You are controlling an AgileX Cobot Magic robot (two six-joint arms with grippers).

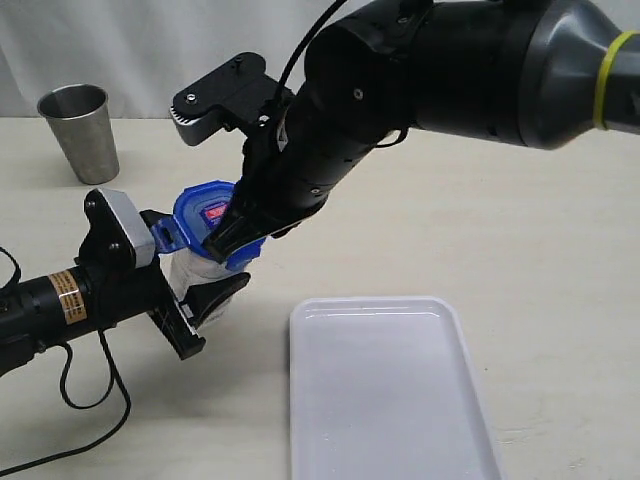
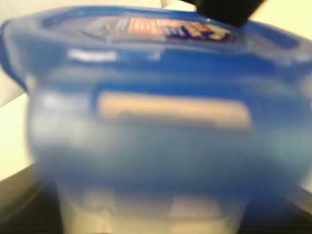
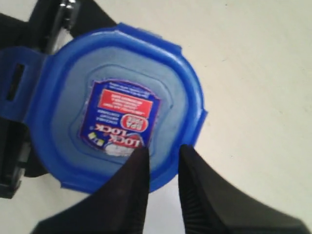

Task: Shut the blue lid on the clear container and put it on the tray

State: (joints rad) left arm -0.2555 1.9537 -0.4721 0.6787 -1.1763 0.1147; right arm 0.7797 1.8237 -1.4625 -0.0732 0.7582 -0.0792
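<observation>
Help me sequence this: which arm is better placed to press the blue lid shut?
Right: the right gripper hangs over the blue lid, fingertips at its edge; the left gripper is busy holding the clear container.

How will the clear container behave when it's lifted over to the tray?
Probably light: the clear container is transparent plastic. Its smooth walls could slip in the left gripper. Narrow under the blue lid, it may tip on the tray.
</observation>
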